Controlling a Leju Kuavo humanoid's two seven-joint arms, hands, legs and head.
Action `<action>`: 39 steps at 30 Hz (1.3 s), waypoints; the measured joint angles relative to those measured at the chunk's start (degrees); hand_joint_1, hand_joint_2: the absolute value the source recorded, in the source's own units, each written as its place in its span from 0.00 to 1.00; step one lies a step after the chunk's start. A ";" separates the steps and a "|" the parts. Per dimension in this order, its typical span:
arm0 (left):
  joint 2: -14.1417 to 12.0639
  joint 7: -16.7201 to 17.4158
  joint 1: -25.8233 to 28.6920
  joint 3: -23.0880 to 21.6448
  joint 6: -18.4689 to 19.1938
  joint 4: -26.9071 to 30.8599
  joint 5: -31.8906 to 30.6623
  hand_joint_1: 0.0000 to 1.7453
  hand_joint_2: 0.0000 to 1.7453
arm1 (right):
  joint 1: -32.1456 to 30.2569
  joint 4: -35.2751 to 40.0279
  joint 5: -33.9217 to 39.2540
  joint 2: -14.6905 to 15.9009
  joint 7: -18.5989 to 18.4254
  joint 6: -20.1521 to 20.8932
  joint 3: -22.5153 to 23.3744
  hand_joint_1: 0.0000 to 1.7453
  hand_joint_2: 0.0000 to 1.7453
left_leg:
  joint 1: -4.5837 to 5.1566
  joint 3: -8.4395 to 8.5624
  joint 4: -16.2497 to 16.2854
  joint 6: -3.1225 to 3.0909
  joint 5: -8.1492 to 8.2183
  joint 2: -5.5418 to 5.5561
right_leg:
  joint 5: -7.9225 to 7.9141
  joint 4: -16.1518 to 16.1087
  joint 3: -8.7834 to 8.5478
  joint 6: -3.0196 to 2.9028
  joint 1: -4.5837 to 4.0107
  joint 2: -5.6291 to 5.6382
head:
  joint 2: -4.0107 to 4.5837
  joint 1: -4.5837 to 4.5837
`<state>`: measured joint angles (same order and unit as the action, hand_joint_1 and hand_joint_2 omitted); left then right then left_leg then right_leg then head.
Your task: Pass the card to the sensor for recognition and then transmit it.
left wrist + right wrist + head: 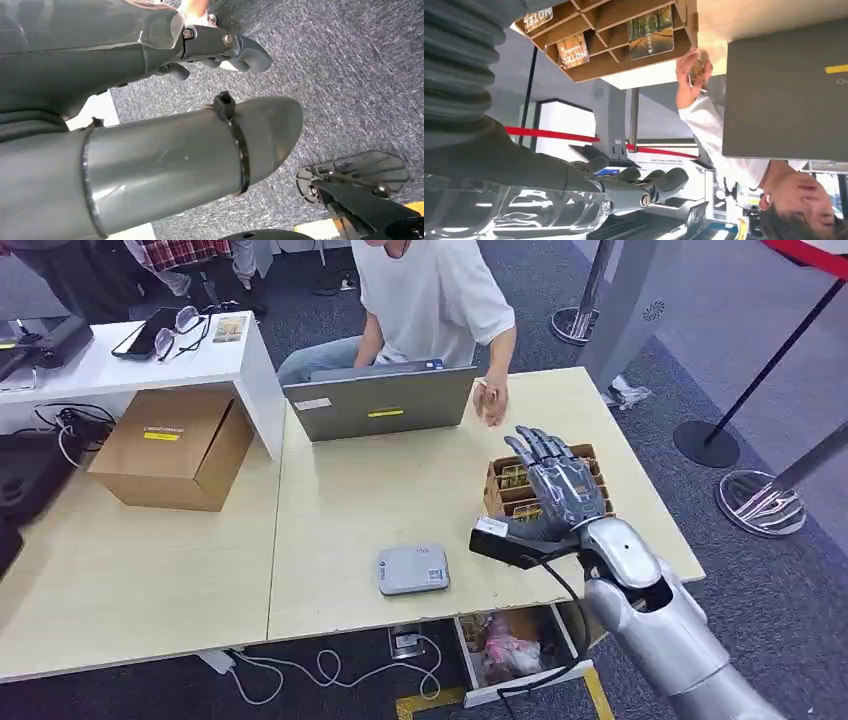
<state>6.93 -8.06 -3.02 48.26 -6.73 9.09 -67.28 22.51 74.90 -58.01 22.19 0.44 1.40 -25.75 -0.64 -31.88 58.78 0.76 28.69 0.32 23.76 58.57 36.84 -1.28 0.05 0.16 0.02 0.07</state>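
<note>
Wooden table (380,490) with card box (497,483), sensor (413,569) and laptop (380,400)
Right hand (556,485) hovers over the box, fingers spread, empty; cards (650,31) stand upright in slots. Likely thin, stiff, slick: pinch the exposed top edge. Open tabletop lies between box and sensor; person's hand (490,400) near

Light: bright, even, indoor; table (330,502) evenly lit.
Shadows: faint, soft.
Glare: sheen on left hand (150,165) cover.
Focus: wrist foregrounds soft.

High head view; close wrist views
</note>
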 joint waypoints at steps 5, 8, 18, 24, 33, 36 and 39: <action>0.00 0.02 0.00 0.09 0.02 0.00 0.20 0.00 0.00 | 0.54 -0.88 0.13 0.46 0.07 0.37 -1.01 0.00 1.00 | 0.00 -0.02 0.00 0.00 0.01 0.00 | 0.01 0.00 0.00 0.00 0.00 0.01 | 0.00 0.00; 0.00 0.02 0.00 0.28 0.02 0.00 0.42 0.00 0.00 | 1.93 -1.94 1.27 0.98 0.70 1.73 -2.01 0.00 1.00 | 0.01 -0.02 0.00 -0.01 0.01 -0.01 | 0.01 0.00 0.00 0.01 0.00 0.01 | 0.00 0.00; -0.04 -0.50 0.06 0.57 -0.02 0.00 0.83 0.00 0.00 | 9.24 -6.71 7.07 4.16 3.85 8.55 -7.48 0.00 1.00 | 0.02 -0.01 0.01 -0.01 0.00 0.00 | -0.02 -0.01 0.00 0.03 0.02 0.00 | 0.00 -0.02; -0.11 -0.59 0.22 1.07 -0.02 0.00 1.00 0.00 0.00 | 15.59 -9.59 14.51 9.46 4.11 13.81 -14.77 0.00 1.00 | 0.03 -0.02 0.02 -0.03 -0.01 0.02 | -0.02 -0.01 0.01 0.04 0.04 -0.02 | 0.00 0.00; 0.04 -1.01 0.26 2.56 -1.82 0.00 2.95 0.00 0.00 | 24.29 -11.08 19.89 13.75 6.56 21.05 -22.65 0.00 1.00 | 0.05 -0.04 0.02 -0.04 -0.01 0.01 | -0.02 -0.01 0.04 0.04 0.07 0.00 | 0.00 0.02; 0.50 -1.24 0.26 3.28 -3.02 -0.02 3.43 0.00 0.00 | 27.42 -12.24 21.75 14.36 7.69 22.69 -25.70 0.00 1.00 | 0.05 -0.05 0.02 -0.04 -0.02 0.03 | -0.03 -0.01 0.03 0.06 0.07 -0.02 | 0.00 0.00; 0.70 -1.58 0.26 3.65 -3.10 -0.02 3.61 0.00 0.00 | 30.23 -13.11 23.84 15.08 8.39 24.00 -28.10 0.00 1.00 | 0.06 -0.05 0.02 -0.05 -0.02 0.03 | -0.04 0.00 0.03 0.06 0.07 -0.02 | 0.00 0.02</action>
<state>7.63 -9.64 -2.76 51.91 -9.84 9.07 -63.67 52.74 61.79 -34.17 37.26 8.83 25.39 -53.85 -0.58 -31.93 58.80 0.71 28.67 0.34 23.73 58.57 36.87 -1.22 0.13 0.14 0.02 0.09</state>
